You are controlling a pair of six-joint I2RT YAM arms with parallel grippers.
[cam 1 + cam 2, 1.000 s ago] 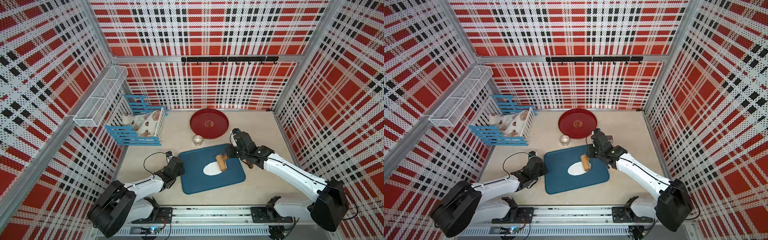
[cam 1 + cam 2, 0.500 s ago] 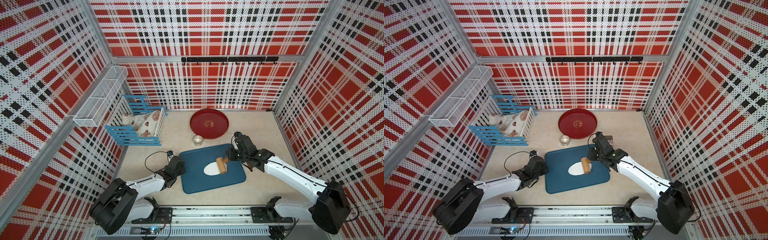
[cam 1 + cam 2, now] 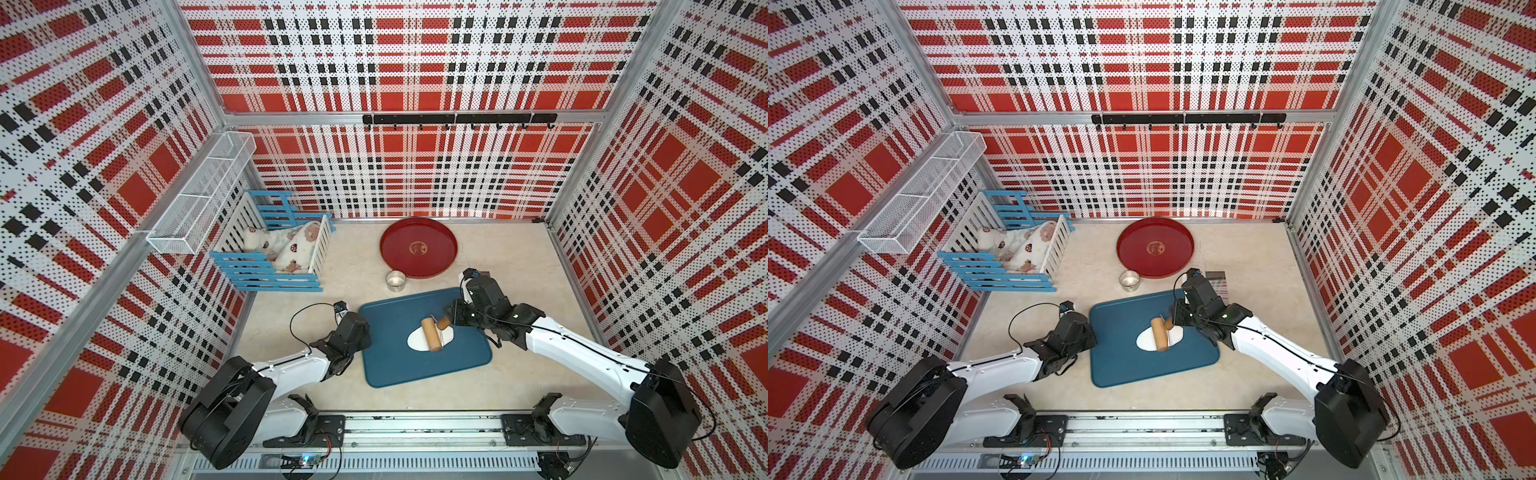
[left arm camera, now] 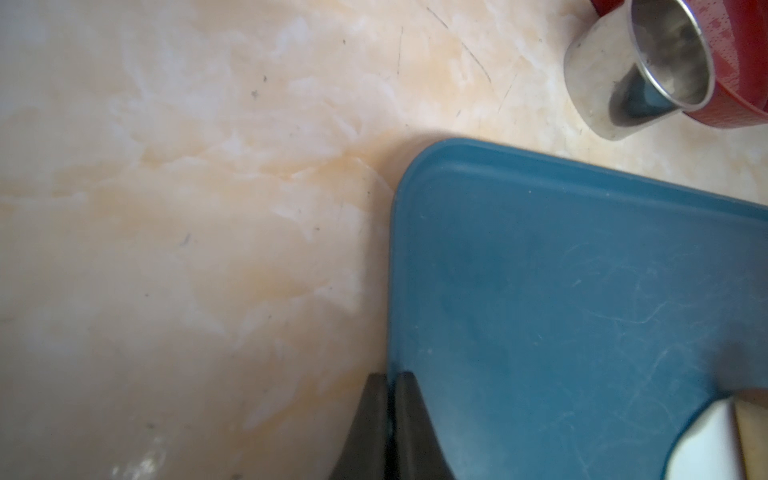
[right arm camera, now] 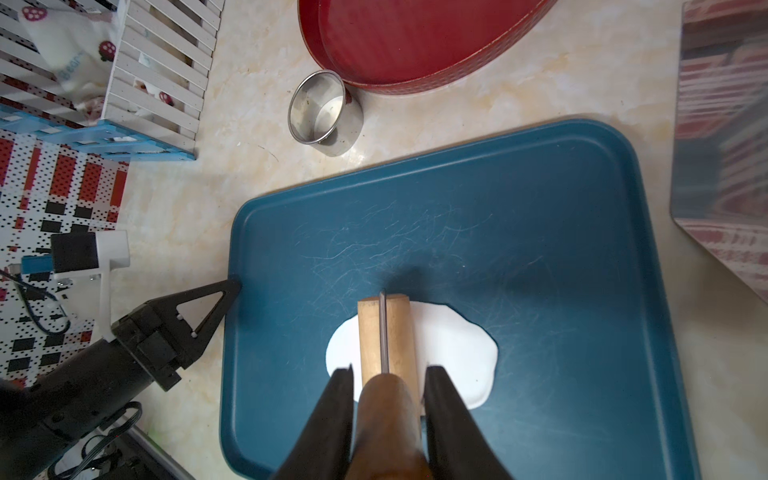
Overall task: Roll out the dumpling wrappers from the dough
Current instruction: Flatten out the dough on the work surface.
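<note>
Right wrist view: the right claw (image 5: 390,370) clamps the brown handle of a cylindrical wooden roller (image 5: 386,332), which lies ahead on the dough (image 5: 457,345), a flat, matte white, uneven sheet beneath its fingertips on a scratched blue plastic tray (image 5: 540,249). Beyond stands a shiny metal ring (image 5: 318,108). The left claw (image 5: 230,289), closed, sits at the tray's edge.

Both top views are being taken from high above the front, looking steeply down on the whole scene. The flat teal rectangular plastic board (image 3: 399,365) is being framed closely at one corner by the left wrist view and almost wholly by the right wrist view. With the flattened white dough sheet (image 3: 416,341), it is being shared by all four.
</note>
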